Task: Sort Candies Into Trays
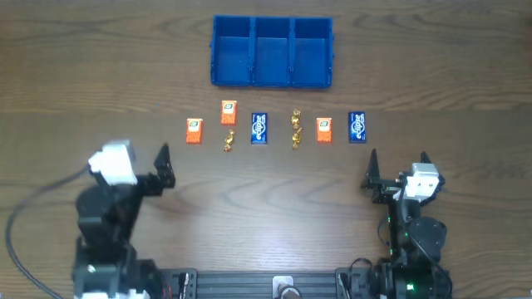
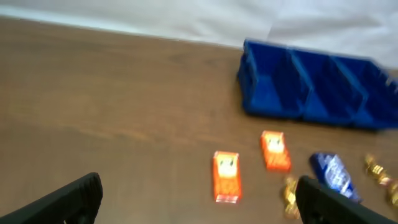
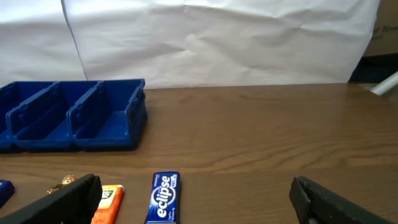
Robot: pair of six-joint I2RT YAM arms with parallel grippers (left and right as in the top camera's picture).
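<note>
Left gripper: closest to me on the left side, over bare table. Its two black fingers are spread wide with nothing between them, and the candy row lies just beyond.
Right gripper: level with it on the right side. Its fingers are also parted wide and hold nothing, stopping short of the row's right end.
Cable: loops out on the table to the left of the left arm.
Left gold candy: at the front of the row, directly before the rear orange pack.
Left orange pack: the row's left end, flat on the wood and apart from its neighbours.
Middle blue pack: just right of the left gold candy, its long side pointing toward the tray.
Pair of gold candies: one behind the other, right of the middle blue pack.
Right orange pack: just right of that pair.
Right blue pack: the row's right end, a little left of the right gripper's line.
Rear orange pack: set slightly farther back than the rest, nearer the tray.
Blue tray: beyond the row, three compartments side by side. All the candies lie on the table in front of it.
White sheet: hangs behind the table's far edge.
</note>
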